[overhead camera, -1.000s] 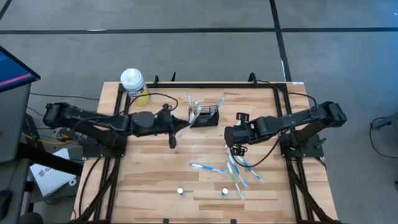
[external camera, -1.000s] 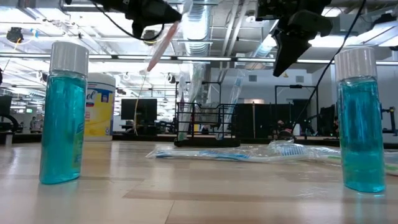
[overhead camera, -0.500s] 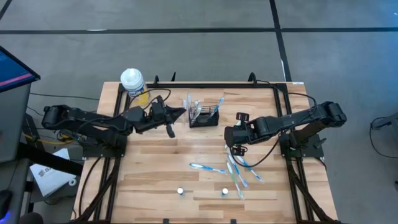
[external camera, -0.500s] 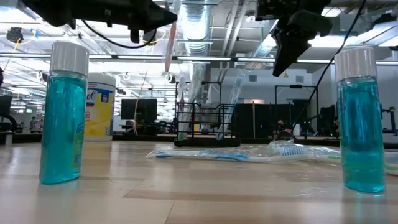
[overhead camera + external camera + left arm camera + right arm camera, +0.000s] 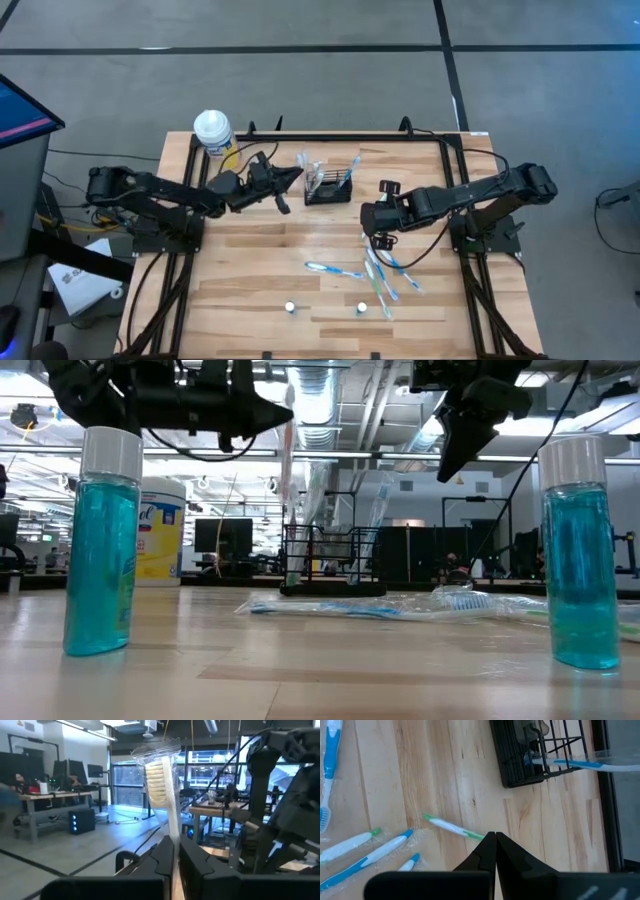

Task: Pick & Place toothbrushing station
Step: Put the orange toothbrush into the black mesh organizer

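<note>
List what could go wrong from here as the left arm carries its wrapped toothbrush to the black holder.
1. The left end effector pinches the wrapped toothbrush only at its lower handle, so the long free end could swing or slip.
2. The wire-mesh holder already has wrapped brushes sticking out; the new one could snag on them or on the mesh.
3. The holder looks light, and a push might tip it or slide it toward the right end effector, shut above the table nearby.

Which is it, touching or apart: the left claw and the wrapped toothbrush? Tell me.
Touching. In the left wrist view the left claw is shut on the handle of the wrapped toothbrush, which stands up from between its fingers.
</note>
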